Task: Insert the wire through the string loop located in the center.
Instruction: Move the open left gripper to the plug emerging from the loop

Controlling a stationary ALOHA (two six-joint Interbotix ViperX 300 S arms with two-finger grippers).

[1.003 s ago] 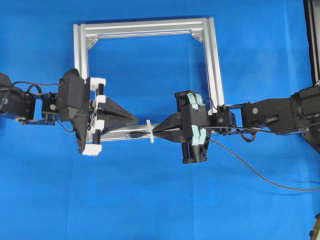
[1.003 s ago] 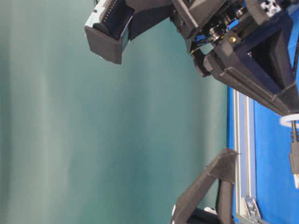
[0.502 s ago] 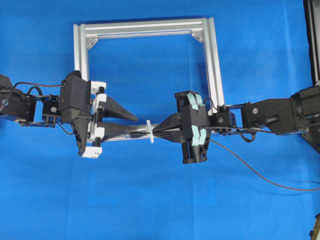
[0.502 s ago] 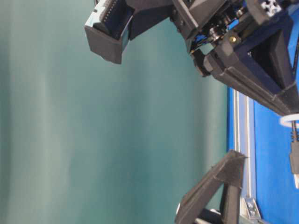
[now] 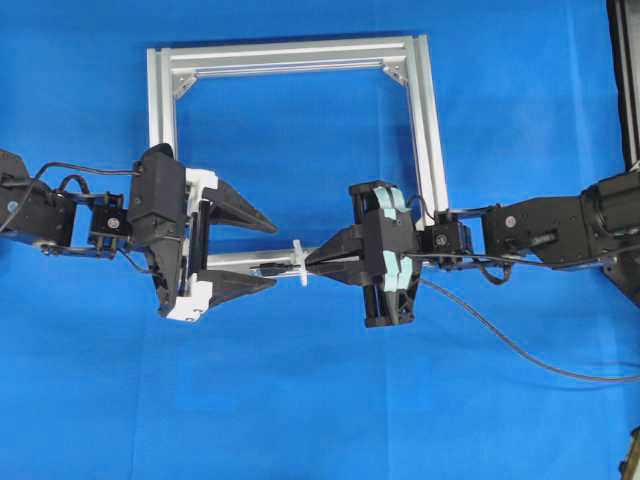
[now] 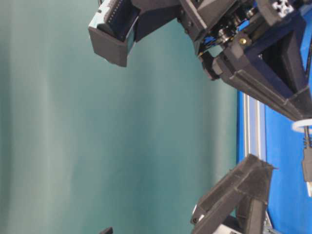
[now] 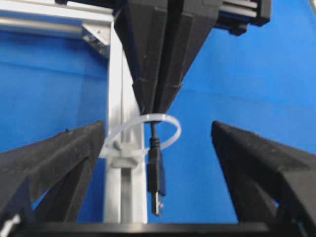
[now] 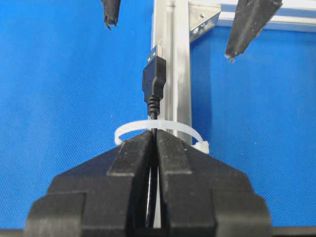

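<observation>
At the middle of the overhead view, the right gripper (image 5: 312, 262) has its jaws pinched on the wire (image 8: 152, 83), whose plug pokes through the string loop (image 8: 157, 127) on the lower bar of the aluminium frame (image 5: 428, 130). Left of it, the left gripper (image 5: 268, 255) spreads its jaws wide, one on either side of the plug, holding nothing, above the blue tabletop (image 5: 300, 400).

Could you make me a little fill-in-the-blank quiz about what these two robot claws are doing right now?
1. The right gripper is shut on the black ____.
2. The wire's plug has passed through the white string ____.
3. The left gripper has its jaws ____.
4. The loop is tied to a silver frame bar on a ____ surface.

Missing words: wire; loop; open; blue
</observation>
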